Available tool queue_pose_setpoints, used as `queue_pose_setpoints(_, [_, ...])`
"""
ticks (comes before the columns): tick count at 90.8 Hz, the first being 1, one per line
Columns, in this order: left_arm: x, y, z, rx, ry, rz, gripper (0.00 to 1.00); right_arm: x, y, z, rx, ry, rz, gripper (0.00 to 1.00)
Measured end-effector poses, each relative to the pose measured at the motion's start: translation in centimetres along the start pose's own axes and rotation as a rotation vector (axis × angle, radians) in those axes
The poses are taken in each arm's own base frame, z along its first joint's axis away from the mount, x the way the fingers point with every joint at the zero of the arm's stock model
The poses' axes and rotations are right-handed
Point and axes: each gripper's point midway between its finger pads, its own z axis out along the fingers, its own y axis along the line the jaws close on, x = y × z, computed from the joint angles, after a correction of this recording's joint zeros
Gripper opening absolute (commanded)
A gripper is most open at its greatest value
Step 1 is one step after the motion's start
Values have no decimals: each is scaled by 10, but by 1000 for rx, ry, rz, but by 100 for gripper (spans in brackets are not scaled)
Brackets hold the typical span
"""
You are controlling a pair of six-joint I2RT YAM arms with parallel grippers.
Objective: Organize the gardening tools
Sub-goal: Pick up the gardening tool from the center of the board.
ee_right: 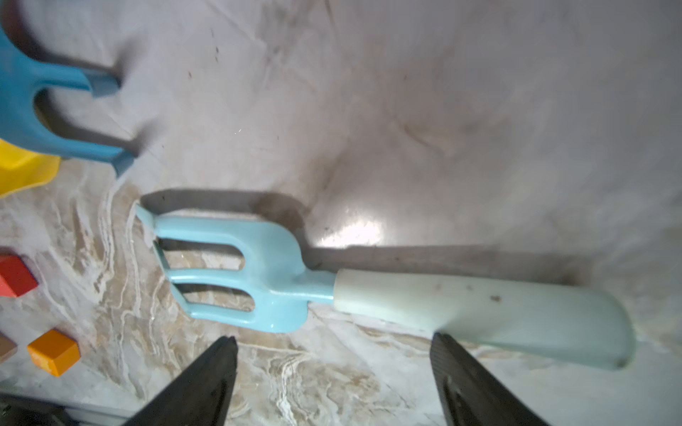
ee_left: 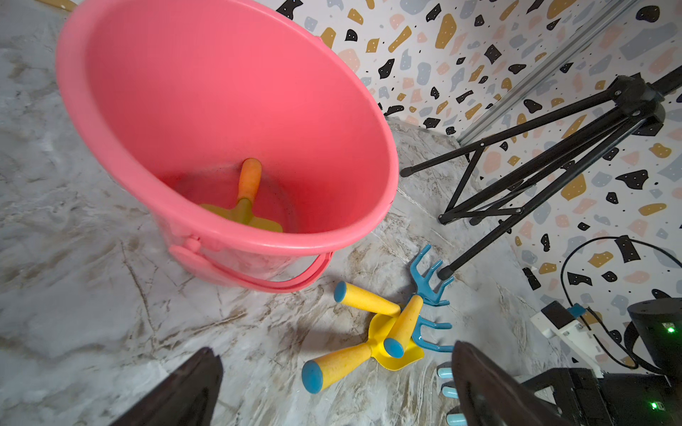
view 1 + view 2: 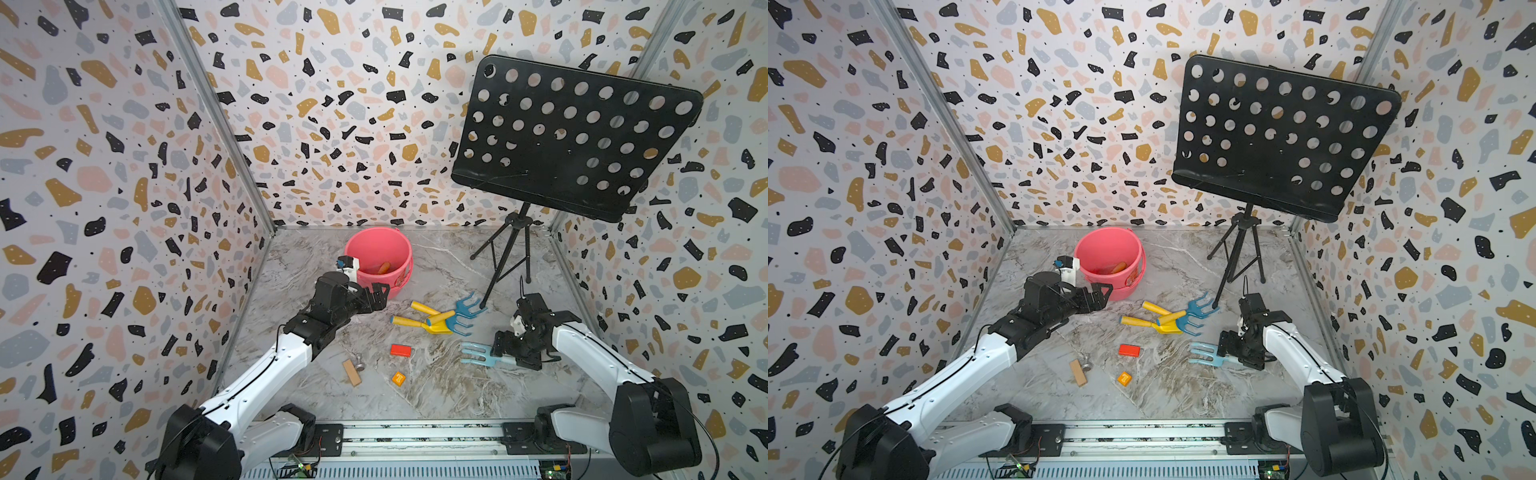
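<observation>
A pink bucket (image 3: 398,249) stands at the back with a trowel (image 2: 249,184) inside, orange handle up. In front of it my left gripper (image 3: 380,297) hovers open and empty. A yellow scoop (image 3: 439,329) and two blue rakes (image 3: 467,307) (image 3: 460,327) lie crossed in a pile mid-table. To the right lies the light-blue fork (image 3: 478,356), tines pointing left. My right gripper (image 1: 332,350) is open just above its pale handle (image 1: 479,306), with the fingers apart from it and the fork lying past the fingertips. In both top views the arm hides the handle.
A black music stand (image 3: 569,137) on tripod legs (image 3: 505,266) fills the back right, one foot beside the rakes. A red block (image 3: 400,350), orange block (image 3: 398,378), wooden block (image 3: 351,372) and metal knob (image 3: 358,362) lie in front. Patterned walls close three sides.
</observation>
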Motion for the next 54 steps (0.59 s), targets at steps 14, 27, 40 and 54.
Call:
queue_pose_setpoints(14, [1, -2, 0, 4, 2, 3, 100, 18, 0, 3, -18, 72, 22, 84])
queue_pose_setpoints(27, [0, -2, -1, 2, -3, 3, 99, 25, 5, 3, -33, 98, 9, 81])
queue_pose_setpoints(40, [-1, -2, -2, 0, -6, 3, 100, 29, 10, 0, -26, 103, -27, 77])
queue_pose_setpoints(54, [-3, -2, -5, -3, -15, 4, 100, 33, 22, 4, -29, 119, -81, 75])
